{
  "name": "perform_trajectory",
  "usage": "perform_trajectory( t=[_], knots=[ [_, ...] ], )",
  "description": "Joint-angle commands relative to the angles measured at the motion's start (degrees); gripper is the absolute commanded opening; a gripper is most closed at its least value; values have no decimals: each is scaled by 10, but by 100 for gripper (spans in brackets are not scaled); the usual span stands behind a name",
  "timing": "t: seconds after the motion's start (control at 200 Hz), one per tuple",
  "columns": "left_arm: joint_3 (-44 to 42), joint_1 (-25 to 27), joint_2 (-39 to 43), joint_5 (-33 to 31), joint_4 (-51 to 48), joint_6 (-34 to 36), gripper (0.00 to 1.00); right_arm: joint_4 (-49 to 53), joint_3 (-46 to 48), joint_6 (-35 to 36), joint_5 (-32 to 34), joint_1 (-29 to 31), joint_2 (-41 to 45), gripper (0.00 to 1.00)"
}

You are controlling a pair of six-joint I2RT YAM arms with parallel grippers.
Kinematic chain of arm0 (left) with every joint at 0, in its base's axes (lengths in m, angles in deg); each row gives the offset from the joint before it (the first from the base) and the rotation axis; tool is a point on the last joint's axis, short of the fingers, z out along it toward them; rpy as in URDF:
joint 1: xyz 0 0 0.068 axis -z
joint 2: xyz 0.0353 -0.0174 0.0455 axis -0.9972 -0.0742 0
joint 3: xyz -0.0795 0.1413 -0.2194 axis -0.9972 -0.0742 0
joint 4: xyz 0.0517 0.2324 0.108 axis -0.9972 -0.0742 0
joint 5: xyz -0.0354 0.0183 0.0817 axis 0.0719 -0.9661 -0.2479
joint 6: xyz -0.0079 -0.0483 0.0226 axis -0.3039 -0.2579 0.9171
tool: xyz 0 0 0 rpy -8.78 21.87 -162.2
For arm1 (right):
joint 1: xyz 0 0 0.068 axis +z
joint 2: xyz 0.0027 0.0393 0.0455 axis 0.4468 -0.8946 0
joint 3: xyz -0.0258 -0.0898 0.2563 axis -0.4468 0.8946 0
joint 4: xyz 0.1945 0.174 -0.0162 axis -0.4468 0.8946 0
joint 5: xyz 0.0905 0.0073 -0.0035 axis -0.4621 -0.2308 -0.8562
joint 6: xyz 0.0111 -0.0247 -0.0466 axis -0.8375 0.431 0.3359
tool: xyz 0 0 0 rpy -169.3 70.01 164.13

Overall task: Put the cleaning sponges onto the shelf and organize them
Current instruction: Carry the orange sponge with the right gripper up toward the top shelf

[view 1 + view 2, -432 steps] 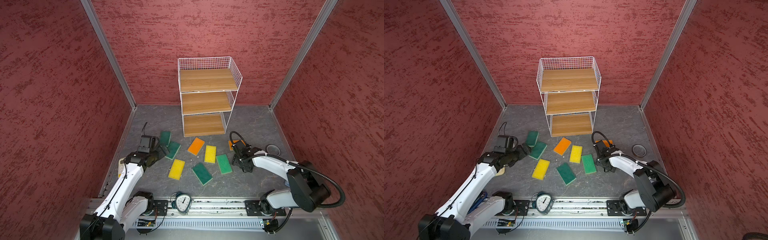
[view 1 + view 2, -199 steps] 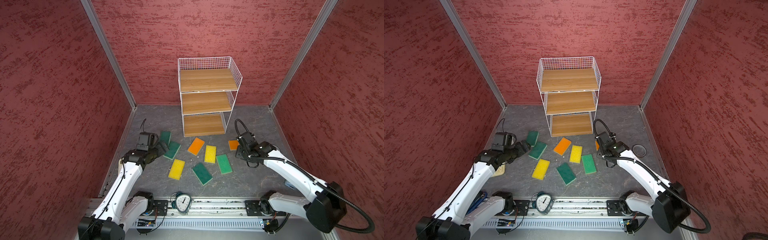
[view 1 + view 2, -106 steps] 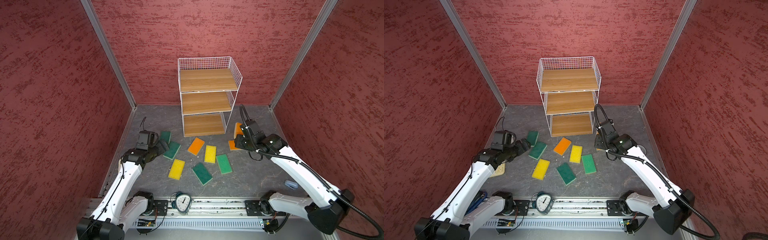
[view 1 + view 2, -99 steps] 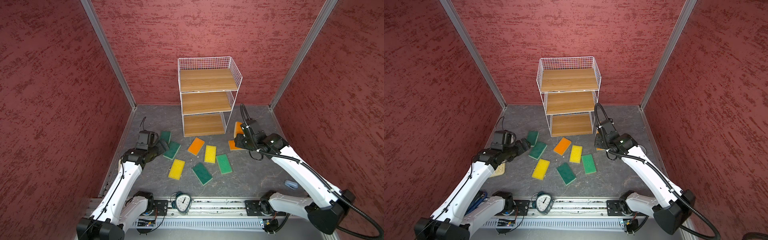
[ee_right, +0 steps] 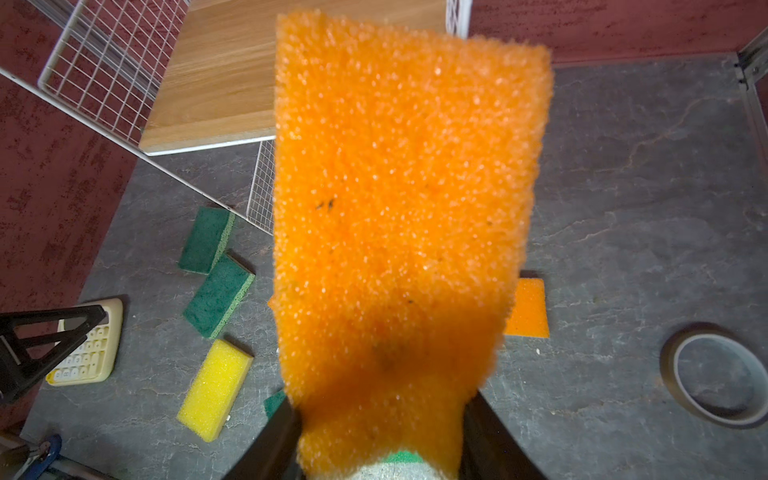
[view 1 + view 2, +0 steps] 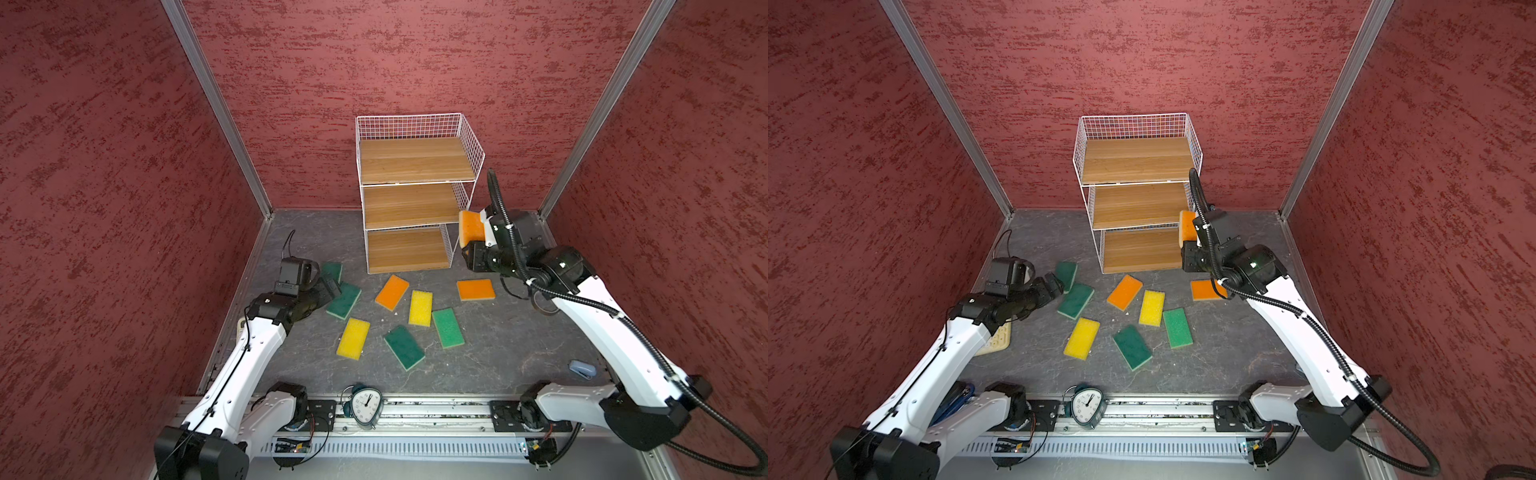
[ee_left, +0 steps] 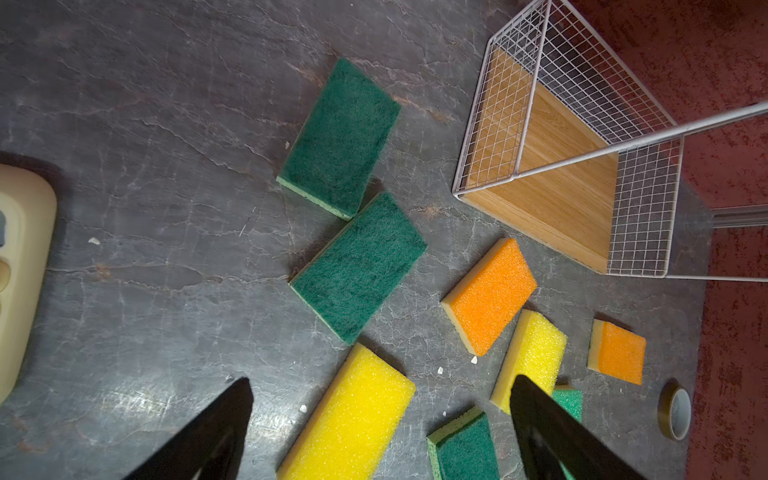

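Red textured walls [image 6: 124,166] enclose a grey, stone-patterned bench [image 6: 519,353], at the back of which the three-tier shelf [image 6: 409,203] is stood. Right of centre in both top views, an orange sponge [image 6: 470,226] is seen clamped in the right pincer [image 6: 481,233], held aloft on edge just beside the shelf's right wire side, at about the level of the middle board. In the right wrist view its broad face fills the frame, the near end pinched between two dark fingers [image 5: 274,453]. The right arm is stretched up and forward from its base at lower right, the wrist turned toward the shelf.

At centre left, the left pincer [image 6: 329,286] is shown with jaws wide apart, poised beside a dark green sponge [image 6: 344,300], with a second dark green sponge [image 6: 332,271] just beyond. The left arm is bent at the elbow and reached forward from lower left.

Six more are pictured lying flat on the bench in front of the shelf: a second orange sponge [image 6: 392,292], a third orange sponge [image 6: 476,289], a yellow sponge [image 6: 420,307], a second yellow sponge [image 6: 353,338], a lighter green sponge [image 6: 448,328] and a third dark green sponge [image 6: 404,347].
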Motion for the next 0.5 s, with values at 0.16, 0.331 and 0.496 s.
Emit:
perform_trajectory(
  t=[0.16,0.331,0.496],
  knots=[
    [22,14,-7,-11,10,-2,97,11,-141,105,-18,5,-58,51],
    [23,16,-4,-13,12,-5,97,9,-211,130,-17,4,-107,53],
    [38,16,-8,-11,22,2,97,15,-304,155,3,4,-160,55]
  ],
)
